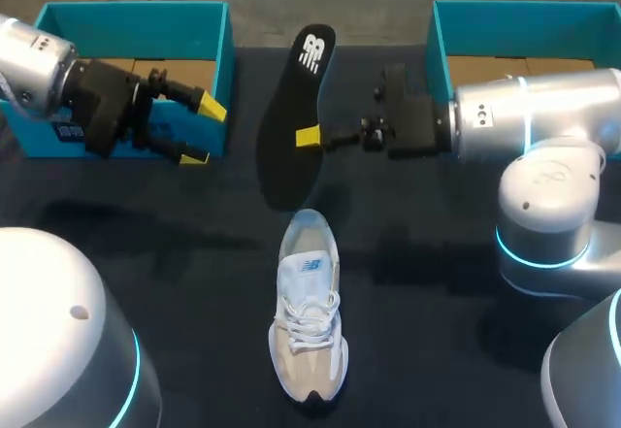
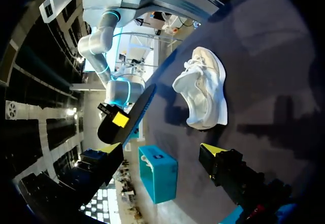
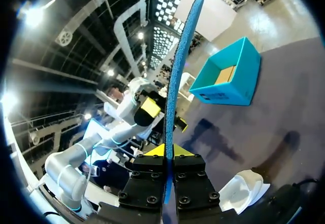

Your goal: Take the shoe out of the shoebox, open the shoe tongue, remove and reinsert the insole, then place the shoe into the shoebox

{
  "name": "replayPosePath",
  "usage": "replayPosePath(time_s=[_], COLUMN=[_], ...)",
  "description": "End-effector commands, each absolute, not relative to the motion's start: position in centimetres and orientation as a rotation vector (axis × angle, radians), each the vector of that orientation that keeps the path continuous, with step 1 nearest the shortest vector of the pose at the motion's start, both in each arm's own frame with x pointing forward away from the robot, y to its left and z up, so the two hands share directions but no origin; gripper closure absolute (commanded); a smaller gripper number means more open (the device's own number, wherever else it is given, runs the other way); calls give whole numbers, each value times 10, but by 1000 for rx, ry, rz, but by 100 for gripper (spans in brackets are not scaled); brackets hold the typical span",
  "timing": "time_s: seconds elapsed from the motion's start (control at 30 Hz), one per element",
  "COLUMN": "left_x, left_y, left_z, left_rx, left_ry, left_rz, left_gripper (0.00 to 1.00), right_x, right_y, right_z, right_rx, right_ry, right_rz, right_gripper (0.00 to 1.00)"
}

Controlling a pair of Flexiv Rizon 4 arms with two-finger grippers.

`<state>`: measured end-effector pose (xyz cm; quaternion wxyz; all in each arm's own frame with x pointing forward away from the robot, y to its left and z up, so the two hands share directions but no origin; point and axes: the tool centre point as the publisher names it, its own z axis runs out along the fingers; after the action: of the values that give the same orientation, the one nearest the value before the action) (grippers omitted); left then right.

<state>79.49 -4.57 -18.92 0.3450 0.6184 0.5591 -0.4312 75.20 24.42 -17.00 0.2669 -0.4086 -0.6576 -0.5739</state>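
Observation:
A white and beige shoe lies on the dark table, toe pointing toward me, also seen in the left wrist view. My right gripper is shut on the edge of the black insole, holding it above the table between the two boxes. In the right wrist view the insole stands edge-on between the closed fingers. My left gripper hangs open and empty in front of the left teal shoebox. Its yellow tips stand wide apart in its own view.
A second teal box stands at the back right, behind my right arm, and shows in the left wrist view. The left box shows a cardboard-coloured bottom. The insole's shadow falls beyond the shoe's heel.

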Motion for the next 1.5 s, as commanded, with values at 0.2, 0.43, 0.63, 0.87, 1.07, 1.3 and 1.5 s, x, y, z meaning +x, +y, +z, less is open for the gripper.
replayPosePath(time_s=[0.2, 0.43, 0.63, 0.87, 1.07, 1.3, 1.5], left_x=[794, 794, 798, 803, 806, 809, 809], left_y=[-46, -46, -55, -53, -57, -60, -60], left_z=[-189, -189, -197, -221, -249, -264, -264], left_rx=[1606, 1606, 1656, 1676, 1705, 1688, 1688], left_ry=[1453, 1453, 1409, 1456, 1496, 1531, 1531], left_rz=[-1116, -1116, -1155, -1177, -1196, -1221, -1221], left_gripper=[0, 0, 0, 0, 0, 0, 0], right_x=[753, 753, 748, 749, 751, 749, 749], right_y=[248, 249, 248, 252, 252, 250, 250], right_z=[-169, -171, -177, -200, -211, -226, -226], right_rx=[-1110, -1107, -1004, -888, -856, -794, -794], right_ry=[-1779, -1777, -1880, -1927, -2000, -2010, -2010], right_rz=[-1544, -1561, -1579, -1619, -1626, -1680, -1680], right_gripper=[100, 100, 100, 100, 100, 100, 100])
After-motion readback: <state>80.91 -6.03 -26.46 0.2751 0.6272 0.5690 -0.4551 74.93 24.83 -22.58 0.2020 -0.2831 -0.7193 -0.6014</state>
